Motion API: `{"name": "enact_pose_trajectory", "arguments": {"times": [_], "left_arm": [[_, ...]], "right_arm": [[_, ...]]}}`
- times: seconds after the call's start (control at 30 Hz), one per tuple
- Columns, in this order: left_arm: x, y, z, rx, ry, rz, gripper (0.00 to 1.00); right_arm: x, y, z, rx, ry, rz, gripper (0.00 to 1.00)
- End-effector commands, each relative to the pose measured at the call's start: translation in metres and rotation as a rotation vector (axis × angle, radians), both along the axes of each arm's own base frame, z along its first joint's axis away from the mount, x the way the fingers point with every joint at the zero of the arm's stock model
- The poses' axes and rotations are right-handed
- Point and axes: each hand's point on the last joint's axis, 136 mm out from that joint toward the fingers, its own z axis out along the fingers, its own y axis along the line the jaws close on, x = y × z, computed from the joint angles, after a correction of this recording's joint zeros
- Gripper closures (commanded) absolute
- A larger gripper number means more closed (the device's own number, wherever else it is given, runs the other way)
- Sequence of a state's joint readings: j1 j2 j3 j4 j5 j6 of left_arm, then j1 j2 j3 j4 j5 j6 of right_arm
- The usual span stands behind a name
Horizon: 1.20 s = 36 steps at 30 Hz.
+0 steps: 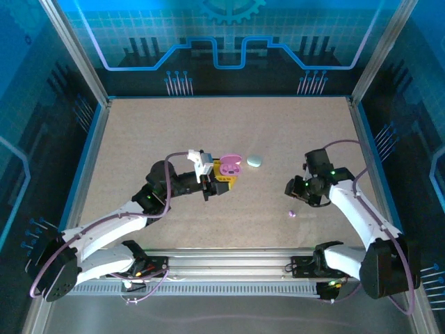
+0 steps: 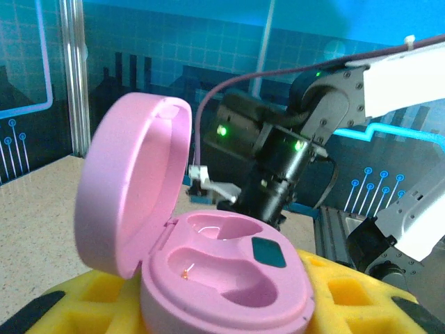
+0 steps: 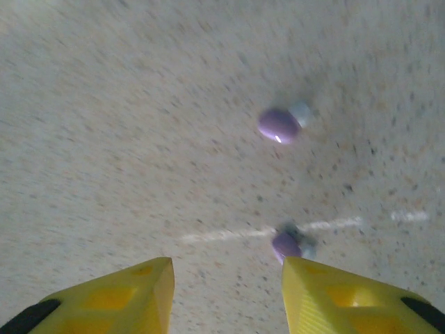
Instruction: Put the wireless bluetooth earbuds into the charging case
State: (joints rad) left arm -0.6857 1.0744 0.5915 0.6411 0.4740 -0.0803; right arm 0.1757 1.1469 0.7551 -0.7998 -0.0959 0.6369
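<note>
Left end effector [image 1: 224,180] pinching open pink charging case [image 2: 226,278], lid upright. Right end effector [image 3: 228,275] spread, low over desk [image 3: 104,139]. First earbud [image 3: 278,125], purple, lies on desk ahead of fingers. Second earbud [image 3: 286,245] on desk well below the yellow fingertips, not touching; blurred. Pale oval case [image 1: 256,161] near pink one.

A speckled beige tabletop [image 1: 229,132] sits inside blue-lit panels [image 1: 313,28] printed with circuit lines and a gear, aluminium posts [image 1: 75,49] rising left and right, a slotted aluminium rail [image 1: 229,268] along the near edge.
</note>
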Motion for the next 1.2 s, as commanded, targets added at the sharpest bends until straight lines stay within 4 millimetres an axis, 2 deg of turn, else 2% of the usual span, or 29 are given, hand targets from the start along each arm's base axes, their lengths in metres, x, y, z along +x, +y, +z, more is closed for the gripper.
{"name": "enact_pose_trajectory", "arguments": {"times": [0.0,0.2,0.5,0.8,0.9,1.17], "left_arm": [[-0.005,0.003,0.011,-0.032,-0.036,0.005,0.73],[-0.006,0.002,0.011,-0.032,-0.031,-0.001,0.73],[-0.006,0.002,0.012,-0.039,-0.025,-0.007,0.73],[-0.006,0.002,0.011,-0.034,-0.023,-0.005,0.73],[-0.007,0.001,0.011,-0.032,-0.02,-0.007,0.72],[-0.005,0.001,0.01,-0.031,-0.014,-0.004,0.72]], "right_arm": [[-0.017,-0.005,-0.02,-0.023,0.081,-0.029,0.54],[-0.016,-0.006,-0.028,-0.085,0.09,0.059,0.56],[-0.008,0.006,-0.046,-0.113,0.149,0.216,0.63],[-0.014,0.004,-0.061,-0.145,0.219,0.233,0.66],[-0.018,0.004,-0.062,-0.145,0.237,0.236,0.7],[-0.027,0.004,-0.059,-0.147,0.269,0.238,0.71]]}}
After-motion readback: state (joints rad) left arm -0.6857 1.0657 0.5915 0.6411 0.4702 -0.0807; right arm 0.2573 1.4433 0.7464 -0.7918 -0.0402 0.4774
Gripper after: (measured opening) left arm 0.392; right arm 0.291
